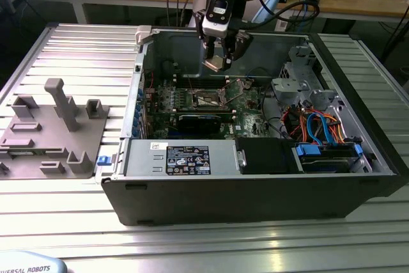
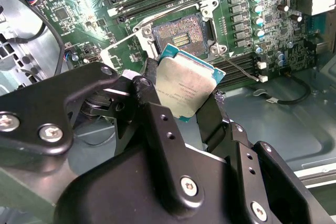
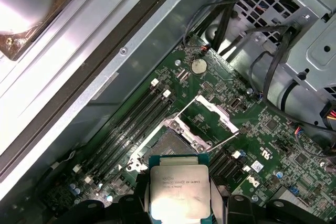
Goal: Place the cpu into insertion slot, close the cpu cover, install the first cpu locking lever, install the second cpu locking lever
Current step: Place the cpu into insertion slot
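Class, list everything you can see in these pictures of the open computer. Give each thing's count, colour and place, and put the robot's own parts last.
computer case: one, black and grey, open, on the table
table: one, ribbed silver, under the case
fixture plate: one, grey, on the table at the exterior view's left
motherboard: one, green, inside the case
socket: one, empty, on the motherboard
cpu cover: one, silver, swung open beside the socket
memory slots: several, black, beside the socket
coin battery: one, silver, on the motherboard
power supply: one, silver, along the case's near wall
cables: several, orange and blue, at the exterior view's right
cpu: one, silvery top, above the socket
gripper: one, black, shut on the cpu
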